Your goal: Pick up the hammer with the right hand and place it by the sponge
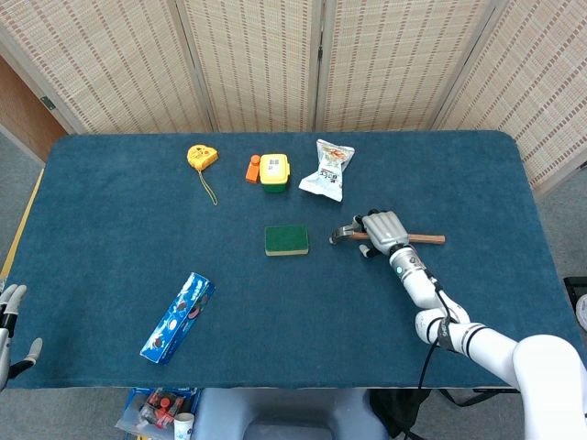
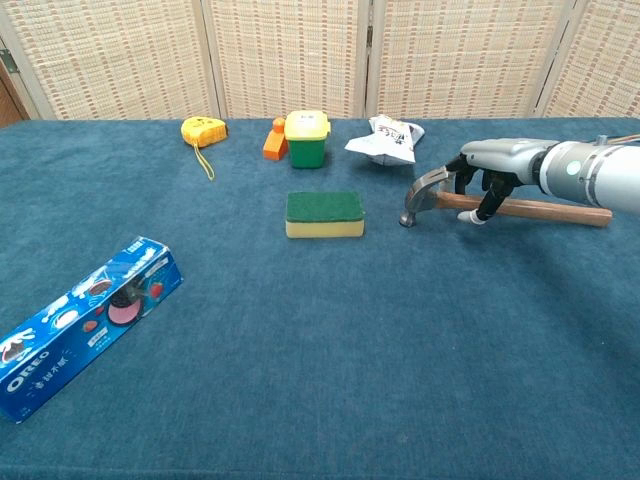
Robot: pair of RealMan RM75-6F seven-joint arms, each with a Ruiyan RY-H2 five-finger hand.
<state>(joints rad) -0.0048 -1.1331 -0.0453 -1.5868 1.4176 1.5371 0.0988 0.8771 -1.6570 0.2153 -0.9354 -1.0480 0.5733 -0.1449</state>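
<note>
At the far left edge of the head view, the left hand point(image 1: 11, 323) is hanging over the desk's near left corner, fingers apart and holding nothing, well apart from everything the task concerns. Moving rightward, the sponge point(image 2: 324, 214) is lying flat near the desk's middle, green face up. Just beside it to the right, the hammer point(image 2: 500, 203) is resting on the cloth with its metal head nearest the sponge and its wooden handle running away to the right, so its long axis is lying roughly across the robot's front. The right hand point(image 2: 487, 174) is sitting over the handle close behind the head, palm down, fingers draped over the wood and curling round it; whether the grip is fully closed I cannot tell. The right arm is reaching in from the right side, so this hand is by far the nearer one.
</note>
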